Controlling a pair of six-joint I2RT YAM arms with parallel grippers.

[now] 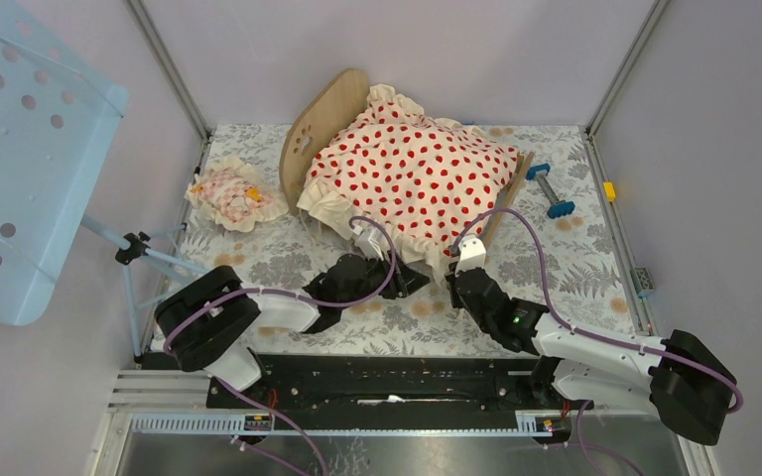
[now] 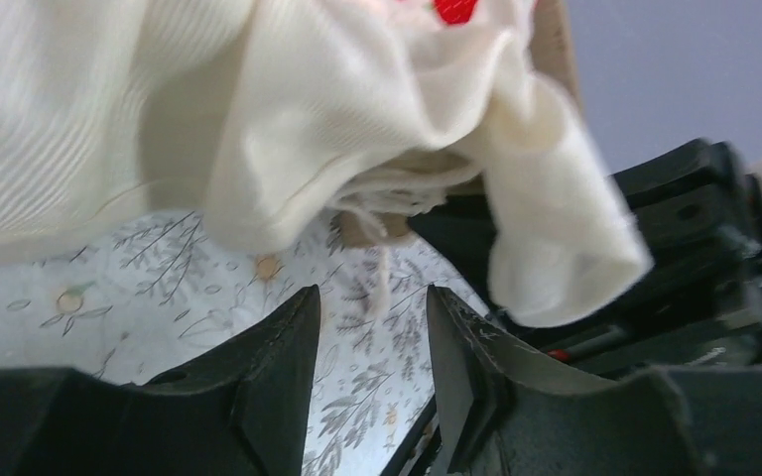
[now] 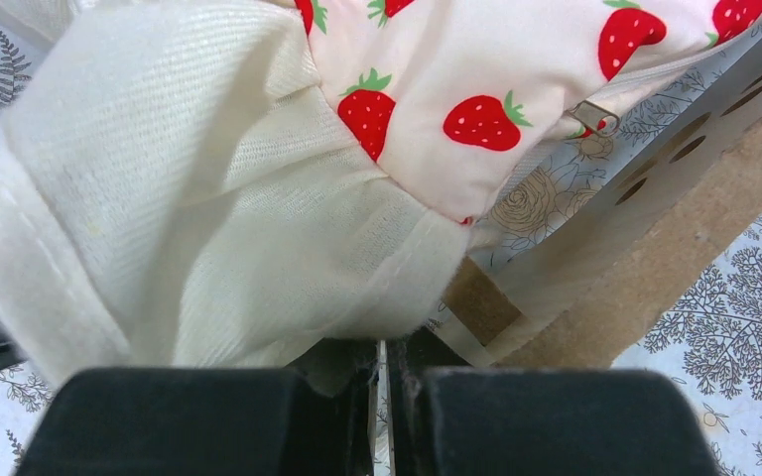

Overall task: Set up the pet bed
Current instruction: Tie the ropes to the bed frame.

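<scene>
Pinching the cover's tie cord tight, the right gripper [image 3: 380, 349] could pull it askew or shift the light bed [image 1: 322, 129] just ahead of its jaws, since the left gripper [image 2: 372, 297], beside it, stands released with cloth hanging just beyond its tips.

Left arm [image 1: 258, 305]: reaches out from its base at the near edge of the table [image 1: 575, 273], forearm low, swung in toward centre. Left gripper [image 2: 372, 302]: fingers [image 2: 278, 347] apart, clear gap between them. Right arm [image 1: 595, 349]: folded low, angled inward. Right gripper [image 3: 381, 362]: fingers pressed together, only a thin slit showing.
</scene>
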